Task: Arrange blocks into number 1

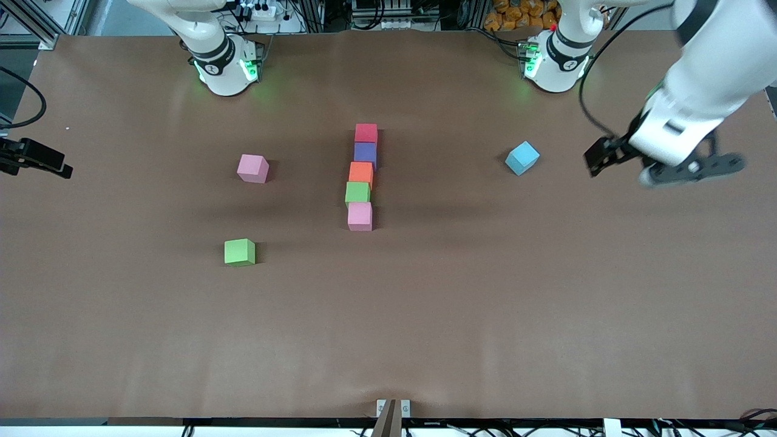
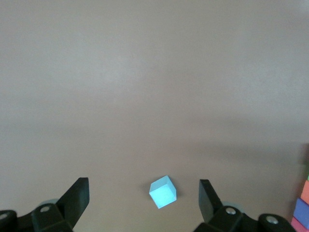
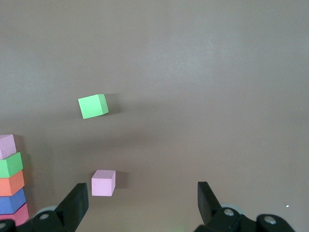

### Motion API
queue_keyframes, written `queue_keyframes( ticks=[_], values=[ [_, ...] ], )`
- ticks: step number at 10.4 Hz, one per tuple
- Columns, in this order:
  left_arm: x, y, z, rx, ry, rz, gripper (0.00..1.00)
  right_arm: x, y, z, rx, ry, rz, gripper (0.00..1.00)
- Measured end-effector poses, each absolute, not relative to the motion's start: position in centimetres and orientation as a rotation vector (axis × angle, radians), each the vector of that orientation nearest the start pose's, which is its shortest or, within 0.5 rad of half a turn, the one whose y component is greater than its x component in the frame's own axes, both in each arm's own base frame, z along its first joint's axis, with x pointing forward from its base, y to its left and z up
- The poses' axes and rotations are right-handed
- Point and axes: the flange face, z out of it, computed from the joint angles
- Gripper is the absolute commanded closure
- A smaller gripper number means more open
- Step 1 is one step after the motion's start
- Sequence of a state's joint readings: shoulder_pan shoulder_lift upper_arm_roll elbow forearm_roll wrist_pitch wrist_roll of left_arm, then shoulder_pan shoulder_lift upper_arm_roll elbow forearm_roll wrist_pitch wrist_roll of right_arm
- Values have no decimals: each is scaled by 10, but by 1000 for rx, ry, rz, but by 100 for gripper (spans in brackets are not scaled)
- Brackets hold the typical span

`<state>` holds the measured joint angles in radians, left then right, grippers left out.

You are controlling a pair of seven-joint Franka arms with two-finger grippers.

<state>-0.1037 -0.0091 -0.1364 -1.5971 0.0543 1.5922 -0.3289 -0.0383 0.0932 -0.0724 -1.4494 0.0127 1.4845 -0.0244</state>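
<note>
Front view showed you five blocks [image 1: 362, 177] already lined up at frame centre, red to pink; a pink [image 1: 252, 168], a green [image 1: 240, 252] and the light blue block [image 1: 522, 158] lay loose. Both claws hung released, left claw [image 1: 661, 162] at right, right claw [image 1: 36, 159] at the left edge. Brown worktop [image 1: 485, 303], cables along the top.

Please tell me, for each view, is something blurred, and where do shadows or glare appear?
Front view: the left gripper looks smeared by motion over the table's left-arm end; the row of blocks is sharp, with soft shadows; green glow at both bases. Left wrist view: the light blue block is crisp. Right wrist view: the right gripper is sharp, open.
</note>
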Motion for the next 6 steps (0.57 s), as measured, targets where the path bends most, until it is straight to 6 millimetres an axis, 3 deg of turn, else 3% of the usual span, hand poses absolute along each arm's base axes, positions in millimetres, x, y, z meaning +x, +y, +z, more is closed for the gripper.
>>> queue_keyframes(
  ticks=[2,6],
  values=[
    [521,-114,654,-3093,-33,-71,0,572,-60,621,-3128,134,90,0],
    [502,-91,689,-3121,159,25,0,571,-60,621,-3128,135,90,0]
  ],
)
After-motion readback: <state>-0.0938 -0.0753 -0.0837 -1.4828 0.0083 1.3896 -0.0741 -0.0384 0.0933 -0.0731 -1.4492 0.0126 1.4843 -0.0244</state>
